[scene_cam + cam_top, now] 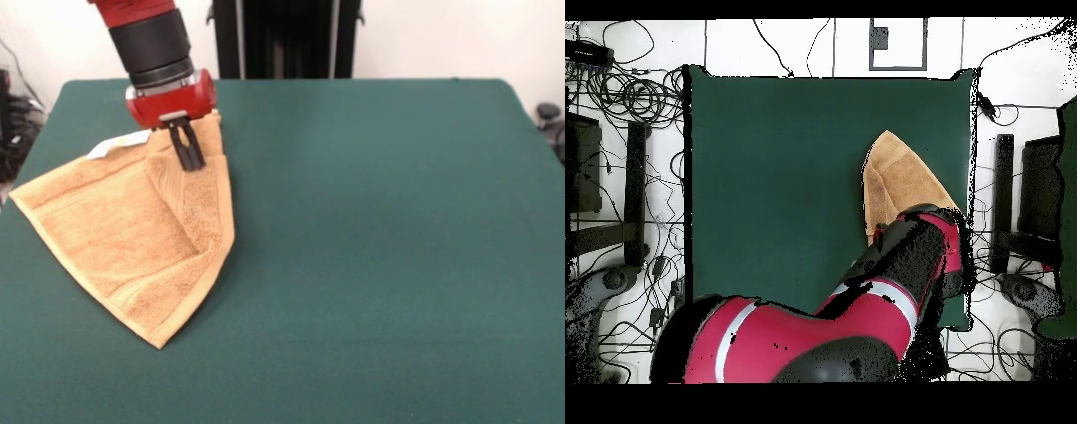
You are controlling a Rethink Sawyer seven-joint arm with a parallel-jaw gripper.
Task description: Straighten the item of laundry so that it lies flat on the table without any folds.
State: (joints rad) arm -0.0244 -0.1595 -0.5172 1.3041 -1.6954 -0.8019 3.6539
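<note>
A dark green felt-like surface (371,265) fills most of the front view, backed by a white wall and a black upright post at the far side. Nearest the camera, only bare green is seen along the front edge. Further in, toward the surface's left edge as seen from the front, the golden-tan towel (106,238) is laid out in a rough triangle, one corner pointing at the front edge and another almost reaching the left edge. Its right-hand side is folded over onto itself, so that a doubled flap with a raised ridge runs from the front corner up toward the far one. A woven border band is seen along the lower left hem. A small white tag (119,143) shows at the towel's far edge. Over the far end of the fold, the pincer (188,150) is seen with its two dark fingers close together, closed on the ridge of cloth. Behind it, the red and black arm (154,53) rises out of view.
</note>
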